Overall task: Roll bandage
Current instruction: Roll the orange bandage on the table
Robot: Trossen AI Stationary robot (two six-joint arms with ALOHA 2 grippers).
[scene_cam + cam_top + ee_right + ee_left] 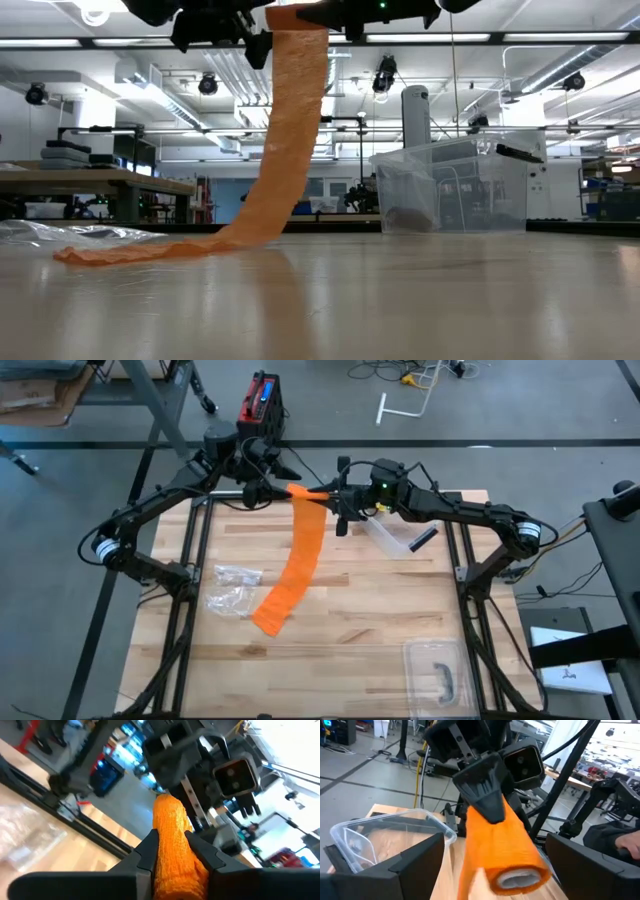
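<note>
Above the wooden surface (350, 660), my right gripper (172, 842) pinches the orange bandage roll (512, 865) mid-rolling while my left gripper (262, 485) gapes empty, needing to regrasp.

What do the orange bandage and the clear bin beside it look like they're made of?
Orange bandage: looks like soft woven or crepe fabric, matte; a ribbed weave shows in the right wrist view, and it drapes limply. Clear bin: probably rigid transparent plastic, glossy; the room shows through its walls.

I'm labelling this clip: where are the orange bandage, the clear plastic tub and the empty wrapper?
orange bandage (300, 555): high view, middle of hanging strip.
clear plastic tub (455, 190): low view, front wall.
empty wrapper (233, 588): high view, crumpled centre.
</note>
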